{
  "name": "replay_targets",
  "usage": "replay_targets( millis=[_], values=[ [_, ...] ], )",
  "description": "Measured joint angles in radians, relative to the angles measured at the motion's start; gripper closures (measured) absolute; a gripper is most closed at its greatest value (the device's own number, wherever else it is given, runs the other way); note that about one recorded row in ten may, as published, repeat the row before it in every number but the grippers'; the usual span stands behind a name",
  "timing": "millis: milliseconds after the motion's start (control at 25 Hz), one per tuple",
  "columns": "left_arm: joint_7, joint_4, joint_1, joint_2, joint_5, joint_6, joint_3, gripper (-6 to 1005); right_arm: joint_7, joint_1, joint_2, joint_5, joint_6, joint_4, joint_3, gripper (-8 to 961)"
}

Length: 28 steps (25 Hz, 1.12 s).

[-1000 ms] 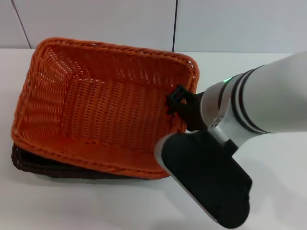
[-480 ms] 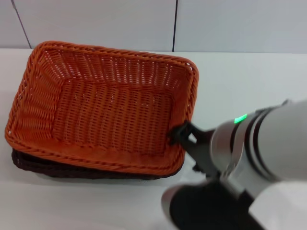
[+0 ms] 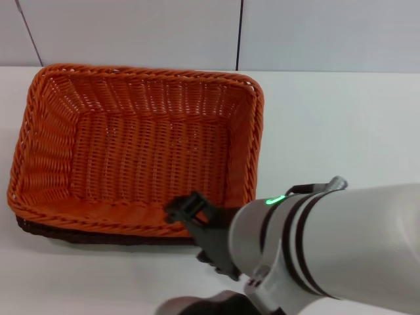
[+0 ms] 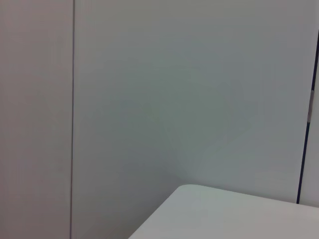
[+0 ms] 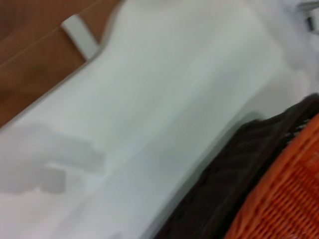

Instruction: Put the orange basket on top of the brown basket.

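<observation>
Having swung down toward the lower centre of the head view since a second ago, with the orange basket now settled level instead of tilted.

Spanning most of the head view: white table top (image 3: pixel 341 125), with pale wall panels (image 3: pixel 131 29) along the upper edge. Filling the lower right of that frame: big white right arm (image 3: pixel 341 256) with black bands and a green light, ending in the right gripper (image 3: pixel 190 213), a black piece lying just at the near rim of the baskets. Cannot tell whether its fingers are wide, narrow or holding anything, being hidden by the wrist.

Sitting in the left and centre of the head view: shallow rectangular bright-orange woven basket with braided rim (image 3: pixel 141 151), nested squarely on top of the shallow rectangular dark-brown woven basket (image 3: pixel 59 231), only a thin dark strip showing under the near edge.

Showing in the lower right of the right wrist view: the same dark rim (image 5: pixel 234 184) with the orange weave (image 5: pixel 289 199) beyond it, blurred.

Showing only wall and a table corner (image 4: pixel 229 214) in the left wrist view; left gripper not seen anywhere.
</observation>
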Motion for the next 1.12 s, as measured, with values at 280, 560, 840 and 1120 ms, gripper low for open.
replay_targets(
  millis=[280,560,840,1120],
  values=[
    [0.001,0.000,-0.003,0.001,0.000,0.003,0.000,194,0.145,-0.024,-0.007,-0.002,-0.321,-0.045,0.159,297],
    [0.001,-0.007,0.003,0.001,0.000,0.013,0.000,194,0.364,-0.253,-0.011,0.000,-0.932,-0.189,0.571,297],
    [-0.006,-0.010,0.006,0.001,0.000,0.055,-0.003,194,0.731,-0.599,-0.011,0.014,-1.546,-0.414,0.673,296],
    [-0.008,-0.012,0.010,0.001,0.000,0.107,-0.009,194,0.874,-0.783,-0.006,0.200,-2.254,-0.785,0.569,296]
  ],
)
